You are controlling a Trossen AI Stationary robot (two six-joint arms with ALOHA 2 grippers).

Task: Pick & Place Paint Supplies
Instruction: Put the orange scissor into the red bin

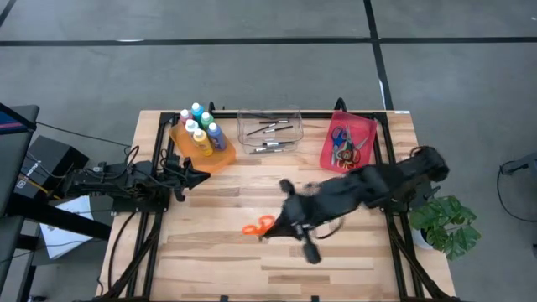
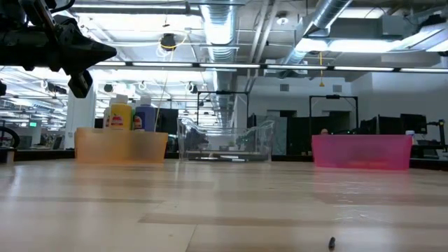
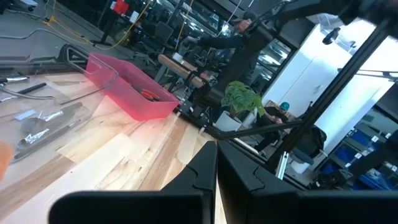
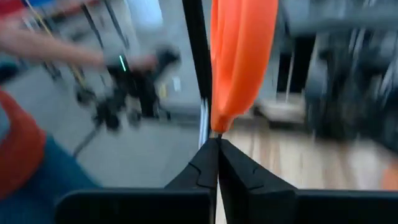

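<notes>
Orange-handled scissors [image 1: 256,226] hang over the middle of the table with my right gripper [image 1: 273,228] shut on them. In the right wrist view the orange handle [image 4: 239,62] juts out past the closed fingertips. The low view shows neither the scissors nor this gripper. My left gripper [image 1: 200,176] waits shut and level at the table's left side, touching nothing. Paint bottles [image 1: 201,130] stand in the orange bin [image 1: 220,159], dark brushes [image 1: 273,127] lie in the clear bin [image 1: 244,134], and more scissors [image 1: 346,144] lie in the pink bin [image 1: 366,134]. My right gripper pinches the scissors between its two fingers just where the orange handle narrows [image 4: 217,127]. The fingers come in from the table's right side, roughly along the scissors. The handles stick out beyond the fingertips toward the table's left. The scissors are lifted clear of the table.
The three bins stand in a row along the far edge. A potted plant [image 1: 449,225] sits beside the table's right edge. A small dark speck [image 2: 332,243] lies on the wood near the front. A person shows in the room beyond the table in the left wrist view.
</notes>
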